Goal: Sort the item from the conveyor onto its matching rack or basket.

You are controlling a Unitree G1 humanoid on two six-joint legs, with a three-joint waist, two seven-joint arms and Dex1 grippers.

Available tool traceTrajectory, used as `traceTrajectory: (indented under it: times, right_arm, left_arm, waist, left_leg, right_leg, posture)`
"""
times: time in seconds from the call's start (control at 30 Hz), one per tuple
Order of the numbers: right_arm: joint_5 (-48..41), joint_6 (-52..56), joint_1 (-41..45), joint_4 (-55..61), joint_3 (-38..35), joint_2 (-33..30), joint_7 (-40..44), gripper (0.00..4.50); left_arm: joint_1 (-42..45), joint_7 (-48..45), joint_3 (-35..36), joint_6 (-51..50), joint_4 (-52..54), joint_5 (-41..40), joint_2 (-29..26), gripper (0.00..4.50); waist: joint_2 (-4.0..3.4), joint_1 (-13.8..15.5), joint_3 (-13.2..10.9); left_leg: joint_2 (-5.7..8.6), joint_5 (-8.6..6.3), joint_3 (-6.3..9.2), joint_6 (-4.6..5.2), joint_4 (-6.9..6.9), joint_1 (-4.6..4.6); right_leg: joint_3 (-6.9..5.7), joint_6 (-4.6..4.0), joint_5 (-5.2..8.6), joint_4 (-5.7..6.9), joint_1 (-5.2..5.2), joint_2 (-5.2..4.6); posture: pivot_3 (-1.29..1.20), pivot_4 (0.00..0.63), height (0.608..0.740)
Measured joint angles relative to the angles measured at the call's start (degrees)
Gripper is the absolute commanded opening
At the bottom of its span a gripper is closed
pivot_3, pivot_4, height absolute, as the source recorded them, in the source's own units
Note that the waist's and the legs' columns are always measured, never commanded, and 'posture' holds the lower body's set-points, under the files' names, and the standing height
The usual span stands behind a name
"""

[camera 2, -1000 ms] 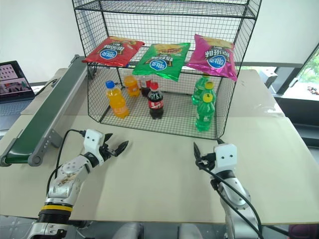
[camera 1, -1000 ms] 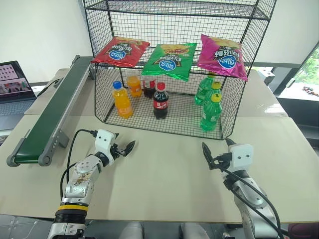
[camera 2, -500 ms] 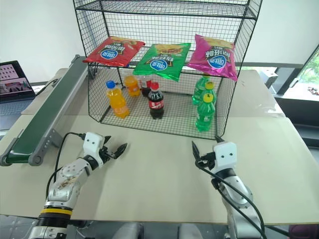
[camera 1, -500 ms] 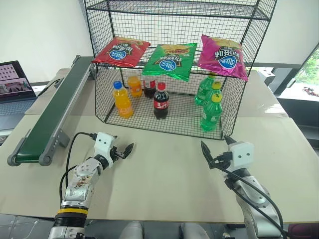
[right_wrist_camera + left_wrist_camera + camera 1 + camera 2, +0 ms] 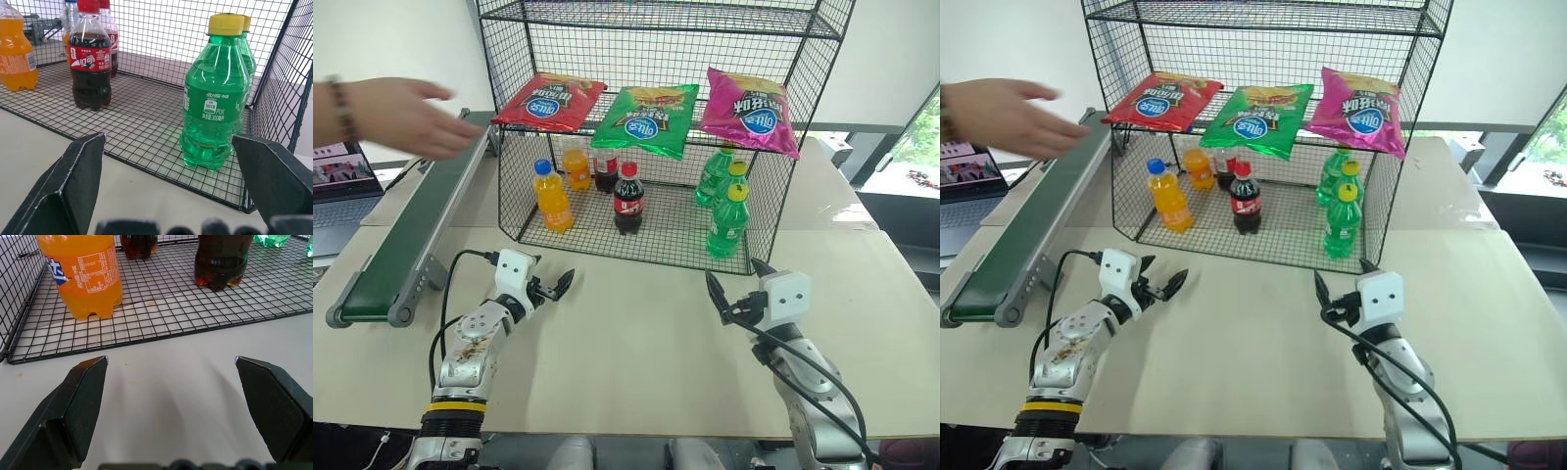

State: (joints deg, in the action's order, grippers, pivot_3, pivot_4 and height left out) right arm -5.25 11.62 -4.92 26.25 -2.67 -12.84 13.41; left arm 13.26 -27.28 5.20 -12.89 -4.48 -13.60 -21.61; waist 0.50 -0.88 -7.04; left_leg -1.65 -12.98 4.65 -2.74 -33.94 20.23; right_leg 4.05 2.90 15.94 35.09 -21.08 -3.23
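- Eye views: red bag (image 5: 550,101) is seen on the rack (image 5: 803,88) mid shelf, at the end nearest the conveyor (image 5: 411,230), long axis running back. Left gripper (image 5: 554,288) is placed nearer, fingers released.
- Right wrist view: right gripper (image 5: 168,147) is shown spread, empty, before the rack's green bottle (image 5: 217,93).

item: red chip bag (image 5: 549,101) lay flat on rack's (image 5: 822,59) middle tier, beyond left gripper (image 5: 551,290) | conveyor (image 5: 406,235): dark green belt, bare, left of it
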Motion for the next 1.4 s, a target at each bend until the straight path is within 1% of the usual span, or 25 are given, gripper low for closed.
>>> traceTrajectory:
  times: [0.53,0.7,0.8,1.2,1.4]
  right_arm:
    - [0.46,0.0,0.88,-1.04,0.67,0.6,-1.02,4.5]
    - [0.39,0.0,2.05,-1.31,0.87,0.31,-0.49,4.5]
    - [0.38,0.0,2.05,-2.13,0.84,0.25,-0.06,4.5]
    - [0.02,0.4,2.24,-2.12,0.87,0.18,0.41,4.5]
    - [-0.59,1.16,3.99,-2.36,1.02,-0.87,1.98,4.5]
  left_arm:
    - [1.76,-0.24,0.42,0.01,-0.87,0.09,-0.88,4.44]
    - [0.63,0.74,1.03,0.01,-0.7,0.1,-0.94,4.44]
    - [0.12,1.1,1.13,0.0,-0.45,0.1,-0.94,4.44]
    - [-0.87,1.35,2.59,0.01,0.14,-0.08,-1.3,4.44]
    - [-3.51,-0.66,5.61,-1.7,3.73,-3.14,-3.18,4.44]
  waist:
    - [-0.01,-0.06,0.0]
    - [0.0,0.01,0.01]
    - [0.0,0.07,0.0]
    - [-0.01,0.01,0.01]
    - [-0.01,-0.24,0.01]
  left_leg:
    - [0.0,0.0,0.0,0.0,0.0,0.0]
    - [0.0,0.0,0.0,0.0,0.0,0.0]
    - [0.0,0.0,0.0,0.0,-0.01,0.0]
    - [0.0,0.0,0.0,0.0,-0.01,0.0]
    - [-0.04,0.0,0.0,0.01,-0.01,-0.01]
  right_leg:
    - [0.0,-0.04,-0.02,0.02,0.0,0.0]
    - [0.0,-0.07,-0.04,0.01,0.0,0.0]
    - [-0.01,-0.25,-0.15,0.02,0.0,0.0]
    - [0.0,-0.26,-0.15,0.02,0.0,0.01]
    - [0.0,-0.27,-0.16,0.04,-0.01,0.03]
  posture:
    - [0.0,0.15,0.738]
    - [0.0,0.15,0.738]
    - [0.0,0.15,0.738]
    - [0.0,0.15,0.738]
    - [0.0,0.15,0.738]
